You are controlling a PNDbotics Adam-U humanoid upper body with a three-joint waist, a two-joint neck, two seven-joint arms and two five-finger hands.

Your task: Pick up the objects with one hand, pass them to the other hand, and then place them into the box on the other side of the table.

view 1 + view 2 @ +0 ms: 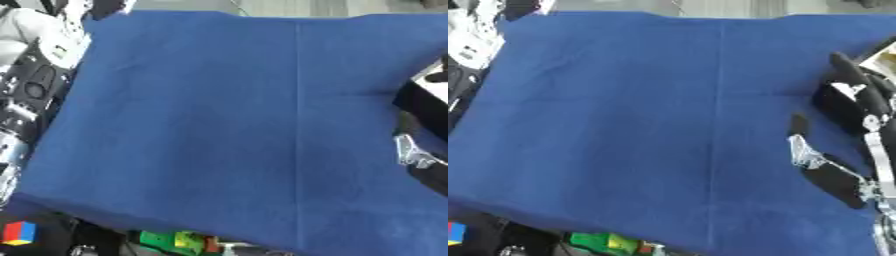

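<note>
Down at 7 o'clock, off the near edge of the table, sat a small cube (19,233) with red, blue and yellow sides. Next to it, at about 6 o'clock, lay a bunch of green, yellow and red pieces (179,240), also off the blue cloth (219,125). Far across, at 3 o'clock, the right hand (846,107) hung over the cloth. Its black fingers (849,72) were stretched out and it held nothing. The cube and the pieces lay well apart from that hand, toward its 8 o'clock.
</note>
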